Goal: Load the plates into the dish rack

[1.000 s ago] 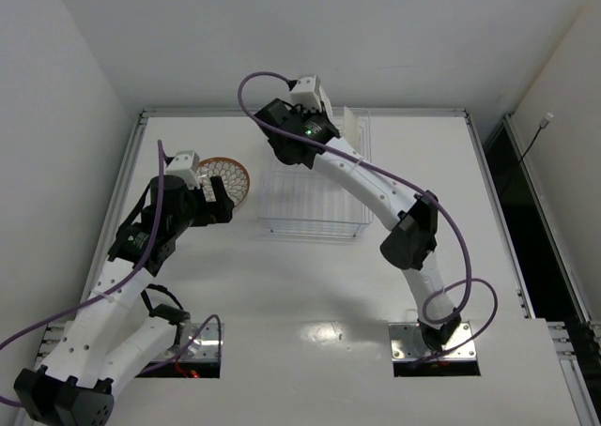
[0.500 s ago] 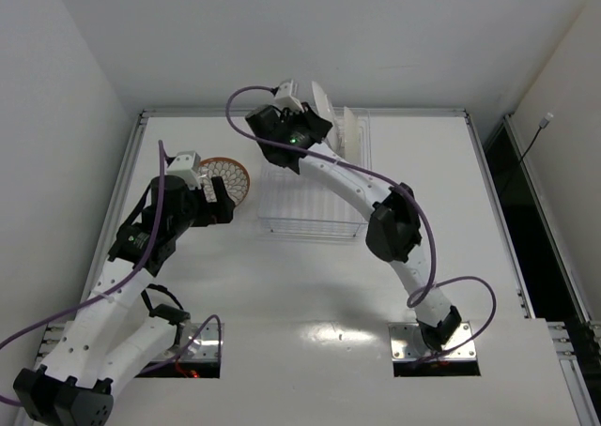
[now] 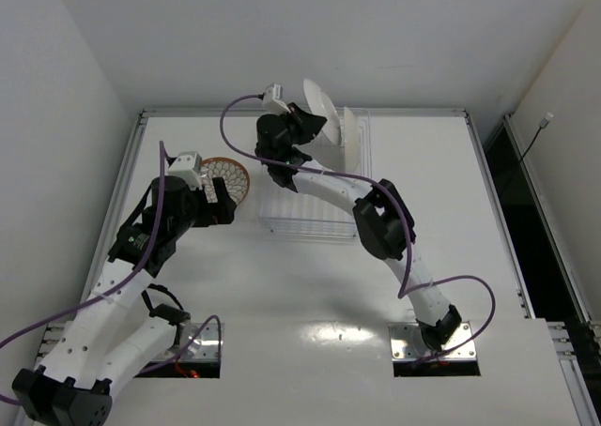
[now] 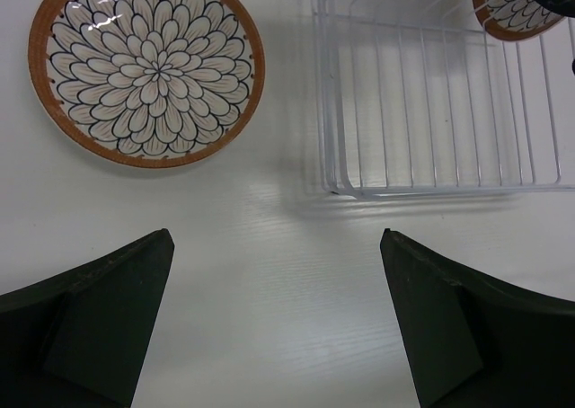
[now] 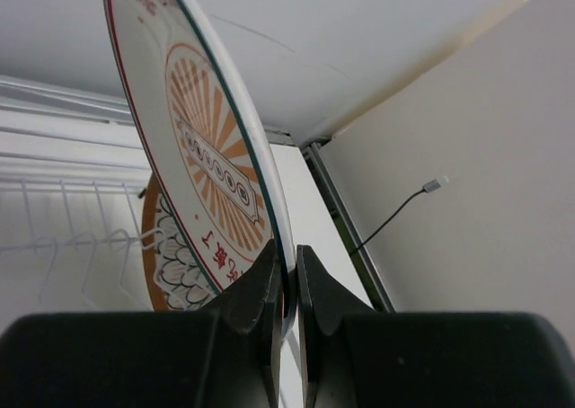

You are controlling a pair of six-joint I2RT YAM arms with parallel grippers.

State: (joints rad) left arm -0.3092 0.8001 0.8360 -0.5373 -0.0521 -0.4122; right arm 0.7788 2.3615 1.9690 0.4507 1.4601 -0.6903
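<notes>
Sunburst plate (image 5: 207,174) stands on edge over the far end of the dish rack (image 3: 310,205), its lower rim pinched in your right end effector (image 5: 286,282), which is clenched tight. Your left end effector (image 4: 277,239) hangs fully released above the desk (image 3: 310,285), holding nothing, near the flat patterned plate (image 4: 146,69).

Two arms at the dish rack (image 3: 310,225), one open, one gripping.
We see the left gripper (image 4: 276,246) spread wide, pointing down just left of the rack. The right arm (image 3: 380,227) stretches across to the rack's far end, where the right gripper (image 5: 286,266) pinches the rim of the sunburst plate (image 5: 211,170).
</notes>
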